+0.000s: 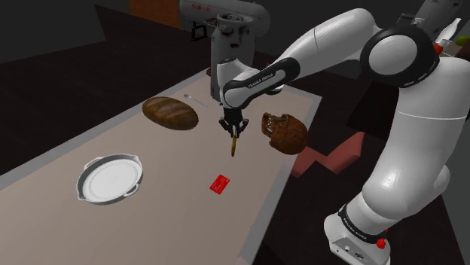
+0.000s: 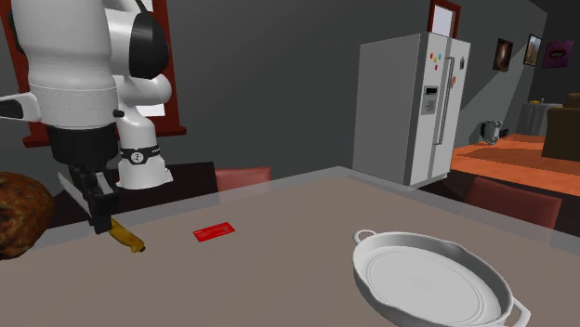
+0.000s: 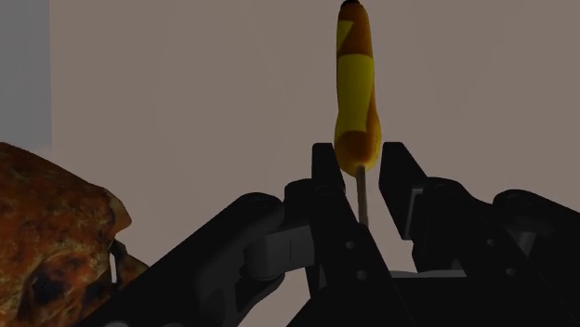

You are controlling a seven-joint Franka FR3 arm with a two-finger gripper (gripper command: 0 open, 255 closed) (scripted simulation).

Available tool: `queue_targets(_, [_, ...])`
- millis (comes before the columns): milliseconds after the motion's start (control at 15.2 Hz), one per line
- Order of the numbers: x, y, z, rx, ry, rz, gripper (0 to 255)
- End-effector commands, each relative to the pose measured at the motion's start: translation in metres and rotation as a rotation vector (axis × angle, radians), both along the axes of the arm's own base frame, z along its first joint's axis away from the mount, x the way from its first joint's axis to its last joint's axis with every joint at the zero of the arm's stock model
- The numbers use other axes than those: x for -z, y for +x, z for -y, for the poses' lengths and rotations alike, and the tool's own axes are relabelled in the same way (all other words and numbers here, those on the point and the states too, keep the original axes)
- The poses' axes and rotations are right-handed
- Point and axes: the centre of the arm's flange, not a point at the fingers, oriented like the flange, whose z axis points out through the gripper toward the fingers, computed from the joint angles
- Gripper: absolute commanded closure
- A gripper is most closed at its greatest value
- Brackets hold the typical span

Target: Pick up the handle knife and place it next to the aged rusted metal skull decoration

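My black gripper (image 1: 233, 129) is shut on the handle knife (image 1: 235, 145), pinching its handle at the thin metal shank's end. The yellow-and-brown handle (image 3: 357, 93) sticks out past the fingertips (image 3: 325, 163). The knife hangs tilted, low over the tan table (image 1: 151, 218), a short way to the shoulder view's left of the rusted brown skull (image 1: 284, 132). In the second exterior view the gripper (image 2: 98, 221) holds the knife (image 2: 126, 238) just right of the skull (image 2: 19, 215). The skull (image 3: 56, 241) also shows beside the gripper (image 3: 358, 158) in the wrist view.
A brown loaf (image 1: 170, 113) lies beyond the gripper on the shoulder view's left. A white two-handled pan (image 1: 109, 178) and a small red card (image 1: 220, 183) sit nearer the front. Reddish chairs (image 1: 331, 158) stand past the table's edge beside the skull.
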Motion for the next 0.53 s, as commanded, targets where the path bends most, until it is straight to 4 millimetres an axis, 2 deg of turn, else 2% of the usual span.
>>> queue_targets(0, [0.011,-0.001,0.0,0.0,0.0,0.0,255])
queue_targets(462, [0.048,-0.001,0.0,0.0,0.0,0.0,255])
